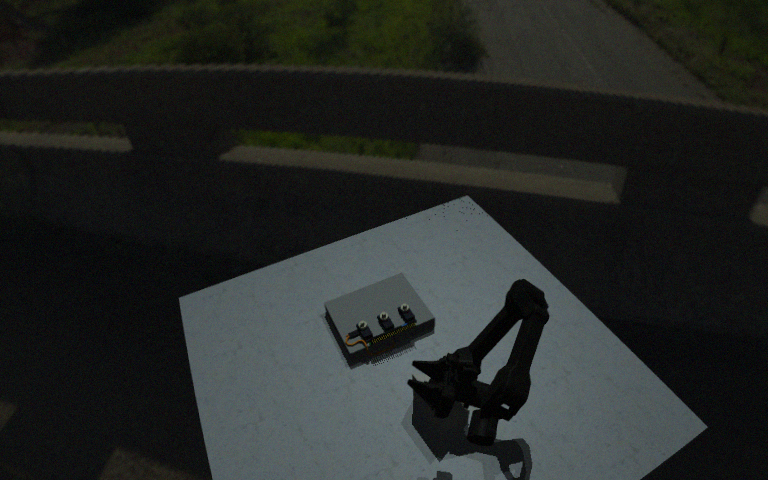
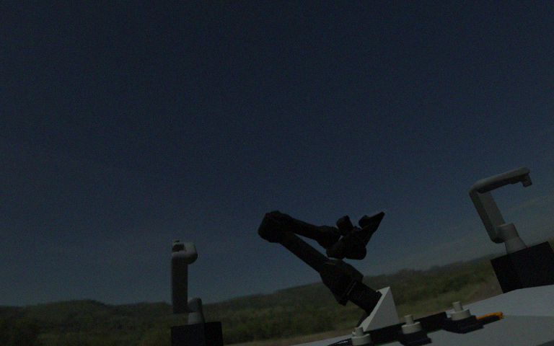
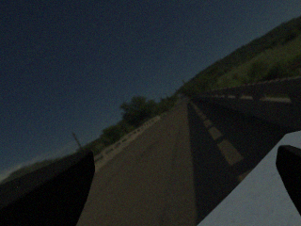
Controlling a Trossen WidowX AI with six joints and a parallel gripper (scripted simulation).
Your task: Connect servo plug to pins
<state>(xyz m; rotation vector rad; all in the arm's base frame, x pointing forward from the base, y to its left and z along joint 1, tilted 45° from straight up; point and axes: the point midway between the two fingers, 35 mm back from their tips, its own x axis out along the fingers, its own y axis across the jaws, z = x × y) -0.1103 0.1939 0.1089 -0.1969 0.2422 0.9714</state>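
Observation:
The grey printed holder [image 1: 376, 302] stands on the pale table [image 1: 271, 396] [image 2: 526, 300]. Three dark servos with white horns sit along its near side; the leftmost servo [image 1: 365, 332] [image 2: 462, 320] has an orange lead [image 1: 356, 342] [image 2: 489, 315] curving beside it. The lead drops over the holder's near left edge. The row of pins [image 1: 390, 335] shows as fine yellowish marks; the plug, coloured band and dot are too small and dark to tell. My gripper [image 1: 413, 372] [image 3: 184, 158] is open and empty, raised to the right of the holder's near edge in the top view, pointing away from the table in the wrist view.
My black arm [image 1: 529, 333] [image 2: 304, 252] is folded back. A white wedge [image 2: 384, 312] stands by its base in the exterior view. Two grey upright jointed shapes, one at left [image 2: 179, 281] and one at right [image 2: 487, 207], stand on dark blocks beyond the holder.

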